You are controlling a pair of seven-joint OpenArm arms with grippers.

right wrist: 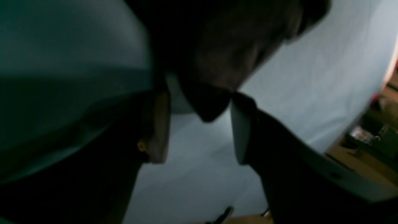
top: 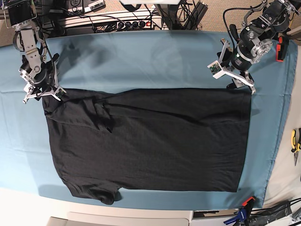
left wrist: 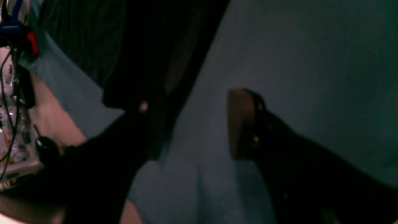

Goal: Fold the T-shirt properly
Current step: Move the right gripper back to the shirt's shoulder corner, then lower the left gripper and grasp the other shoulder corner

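- The left gripper (top: 242, 77) is being held at the far right corner of the base view, with its jaws spread apart and nothing between them.
- The right gripper (top: 43, 92) is moving at the far left, jaws parted, angled downward.

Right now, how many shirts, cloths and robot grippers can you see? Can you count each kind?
T-shirt, black: 1
Table cloth, teal blue: 1
Grippers, left gripper and right gripper, both with jaws apart: 2
Total: 4
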